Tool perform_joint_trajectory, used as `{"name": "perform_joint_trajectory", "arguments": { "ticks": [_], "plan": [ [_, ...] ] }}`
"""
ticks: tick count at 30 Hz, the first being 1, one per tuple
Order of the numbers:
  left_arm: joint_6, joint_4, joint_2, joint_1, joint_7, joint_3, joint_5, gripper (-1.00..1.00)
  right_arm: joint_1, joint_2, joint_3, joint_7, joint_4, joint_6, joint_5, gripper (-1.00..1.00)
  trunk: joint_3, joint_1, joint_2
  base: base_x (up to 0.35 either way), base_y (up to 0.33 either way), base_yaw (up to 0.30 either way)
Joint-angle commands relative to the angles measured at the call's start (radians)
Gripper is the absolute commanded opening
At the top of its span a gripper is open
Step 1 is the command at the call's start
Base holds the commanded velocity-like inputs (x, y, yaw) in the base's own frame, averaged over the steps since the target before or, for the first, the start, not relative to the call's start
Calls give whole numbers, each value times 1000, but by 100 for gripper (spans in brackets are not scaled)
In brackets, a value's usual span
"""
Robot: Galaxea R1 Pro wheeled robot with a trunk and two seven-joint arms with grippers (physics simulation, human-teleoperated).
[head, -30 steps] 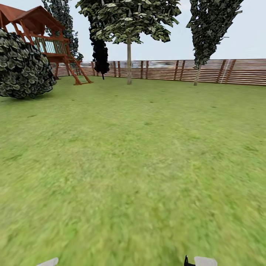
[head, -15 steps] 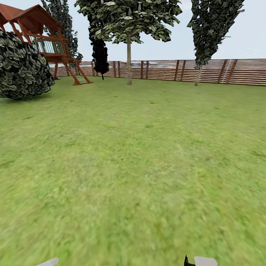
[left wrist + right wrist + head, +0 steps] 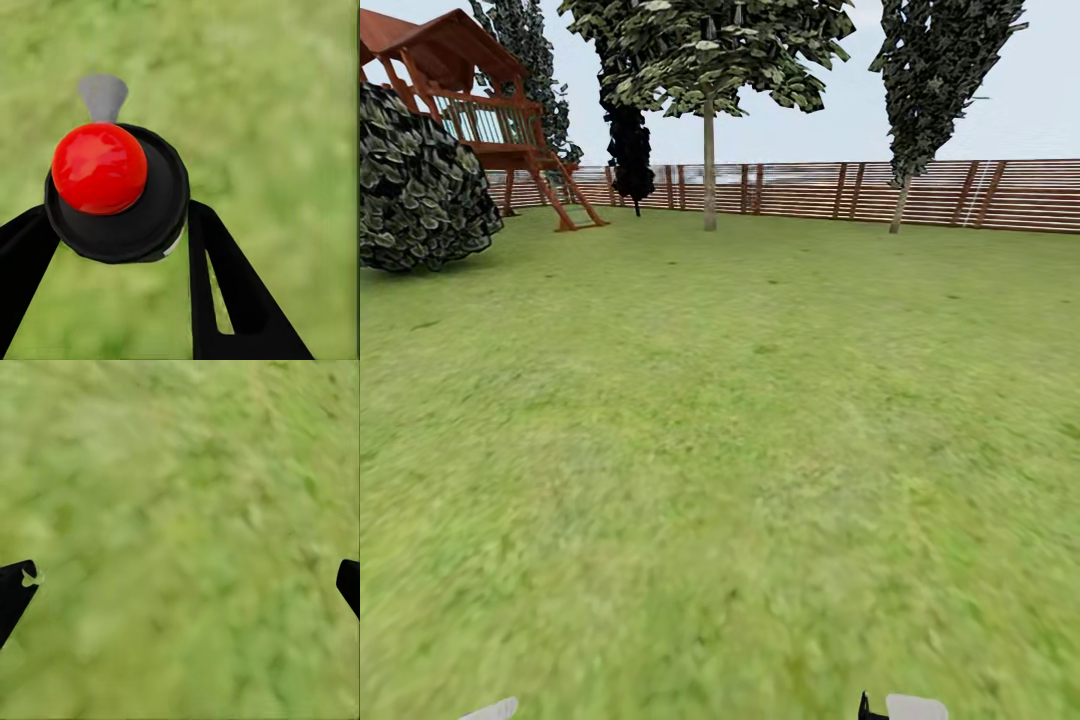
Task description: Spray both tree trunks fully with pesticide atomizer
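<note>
Ahead of me the lawn [image 3: 740, 450] runs far out to a fence [image 3: 920, 192] that crosses the whole back of the garden. A tree [image 3: 709, 60] stands just before the fence, a little left of centre, its trunk [image 3: 709, 170] upright on the grass. A second tree [image 3: 935, 70] stands far right, also just before the fence. Left of the first tree, a narrow conifer [image 3: 631, 150] stands close to the fence. At far left a play tower [image 3: 480, 100] stands on the grass, and a big shrub [image 3: 420, 185] sits nearer to me, in front of it. My left gripper [image 3: 112, 247] has the atomizer [image 3: 116, 191] between its fingers, over grass. My right gripper [image 3: 184, 585] hangs over grass too.
</note>
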Motion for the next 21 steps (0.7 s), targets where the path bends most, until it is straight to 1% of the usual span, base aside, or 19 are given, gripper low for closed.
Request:
{"name": "perform_joint_trajectory", "arguments": {
  "ticks": [1,21],
  "plan": [
    [-3,1,0,-1,-1,8,-3,-100,-1,0,-7,-6,1,-1,11,100,-1,0,0,340,0,0],
    [-3,1,0,-1,-1,7,-3,-100,-1,0,-7,-6,1,-1,11,100,-1,0,0,340,0,0]
  ]
}}
